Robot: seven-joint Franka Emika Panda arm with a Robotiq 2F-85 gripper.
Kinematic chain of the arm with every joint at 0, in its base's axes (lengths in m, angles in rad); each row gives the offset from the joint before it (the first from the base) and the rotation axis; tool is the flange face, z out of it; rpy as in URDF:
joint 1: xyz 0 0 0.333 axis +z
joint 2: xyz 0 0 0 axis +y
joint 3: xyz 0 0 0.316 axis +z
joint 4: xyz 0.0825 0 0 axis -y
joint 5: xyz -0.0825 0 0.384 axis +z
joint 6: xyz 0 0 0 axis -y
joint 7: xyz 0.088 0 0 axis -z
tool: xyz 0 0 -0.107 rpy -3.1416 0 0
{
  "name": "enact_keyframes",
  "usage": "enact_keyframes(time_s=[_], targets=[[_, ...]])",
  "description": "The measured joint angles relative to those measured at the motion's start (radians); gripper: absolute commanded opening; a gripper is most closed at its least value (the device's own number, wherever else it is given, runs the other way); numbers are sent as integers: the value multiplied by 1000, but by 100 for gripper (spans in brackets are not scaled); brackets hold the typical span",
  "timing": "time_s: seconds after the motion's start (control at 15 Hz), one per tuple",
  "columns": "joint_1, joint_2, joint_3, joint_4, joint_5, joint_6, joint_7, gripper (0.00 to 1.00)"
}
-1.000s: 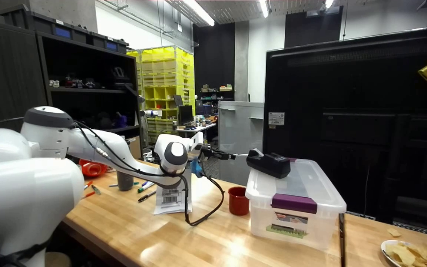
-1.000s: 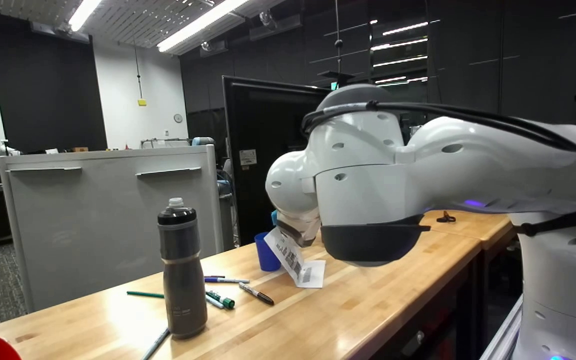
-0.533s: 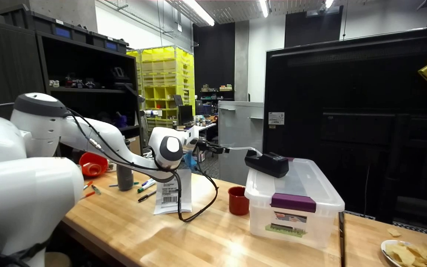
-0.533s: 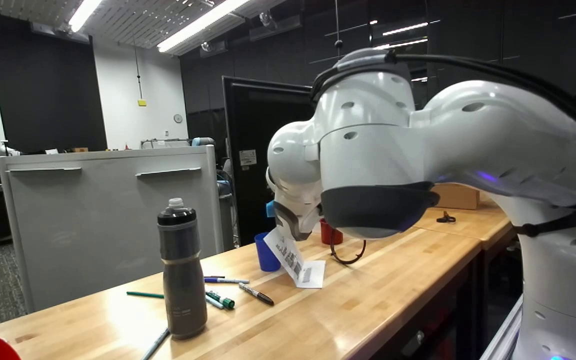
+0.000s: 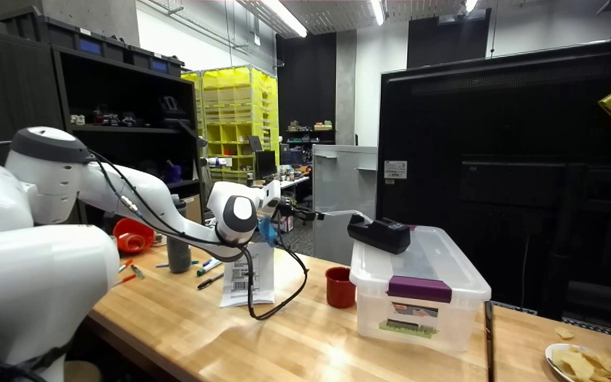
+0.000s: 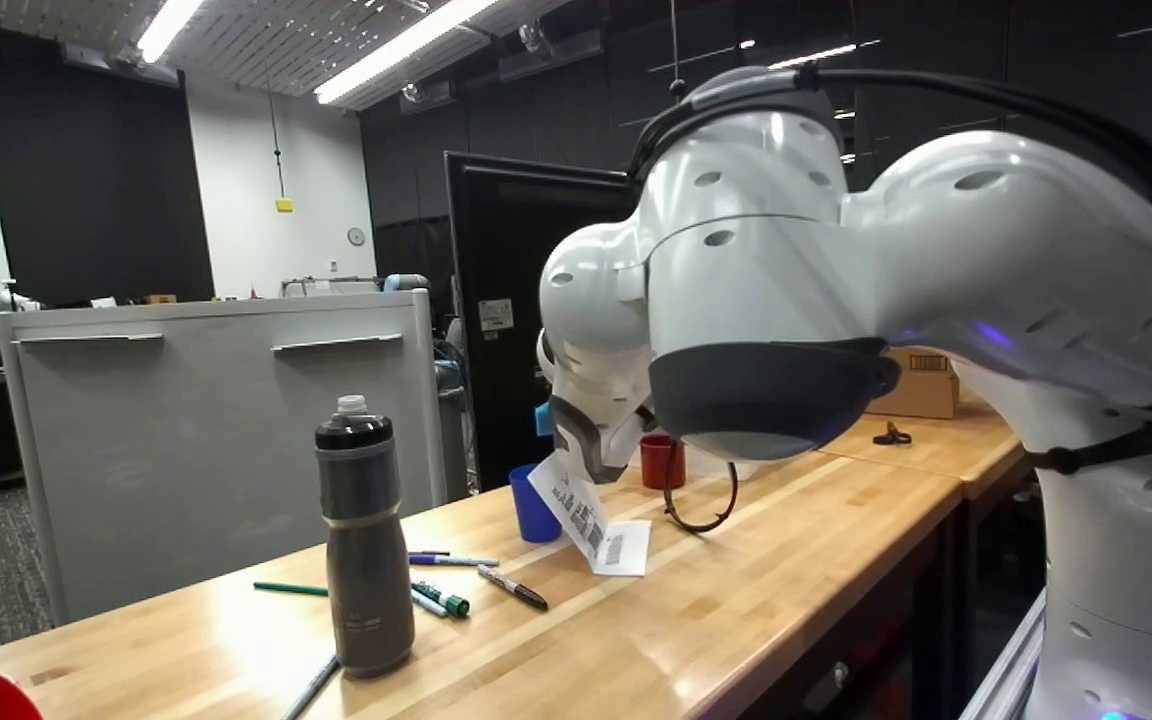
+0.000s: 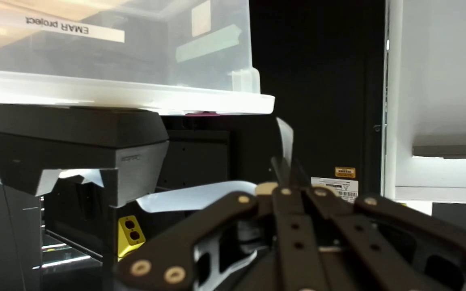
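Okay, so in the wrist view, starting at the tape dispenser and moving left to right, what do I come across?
Tape dispenser → strip of tape leading away from it → tip of the hand → white label → grey cabinet.

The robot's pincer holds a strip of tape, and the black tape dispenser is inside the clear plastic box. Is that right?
Not quite: the black tape dispenser is on the lid of the clear plastic box, not inside it, as an exterior view shows. The pincer does hold a strip of tape.
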Motion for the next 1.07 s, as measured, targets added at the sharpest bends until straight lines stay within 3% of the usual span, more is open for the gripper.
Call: enact_keyframes(time_s=[0.33, 0.6, 1.07], targets=[[11, -5, 1, -23, 12, 28, -13, 0], [55, -36, 0, -96, 66, 125, -45, 0], [228, -76, -74, -201, 84, 148, -45, 0]])
